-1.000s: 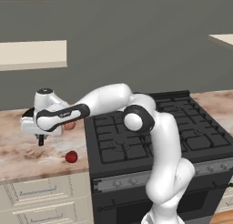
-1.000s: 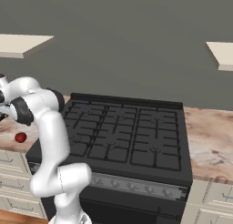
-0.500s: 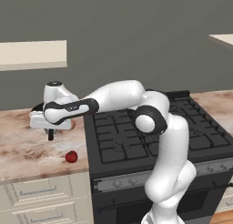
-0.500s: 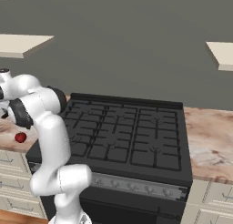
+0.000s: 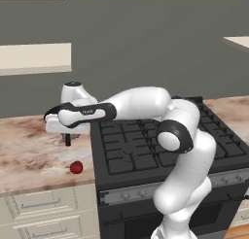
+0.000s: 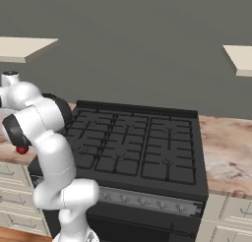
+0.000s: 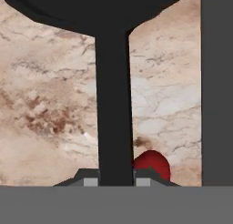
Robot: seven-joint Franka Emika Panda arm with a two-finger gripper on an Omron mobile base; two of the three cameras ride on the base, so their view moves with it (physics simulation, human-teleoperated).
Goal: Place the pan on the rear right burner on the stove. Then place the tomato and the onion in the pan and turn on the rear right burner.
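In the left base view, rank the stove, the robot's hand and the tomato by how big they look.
1. Stove, by far the largest.
2. Hand, nearer the back of the counter, so its true size is unsure.
3. Tomato, the smallest, on the counter beside the stove.

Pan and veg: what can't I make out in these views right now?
- Pan: body cut off by the hand view's top edge; in the left base view the arm covers most of it.
- Tomato: half hidden behind the gripper in the hand view.
- Gripper fingertips: barely visible beside the handle.
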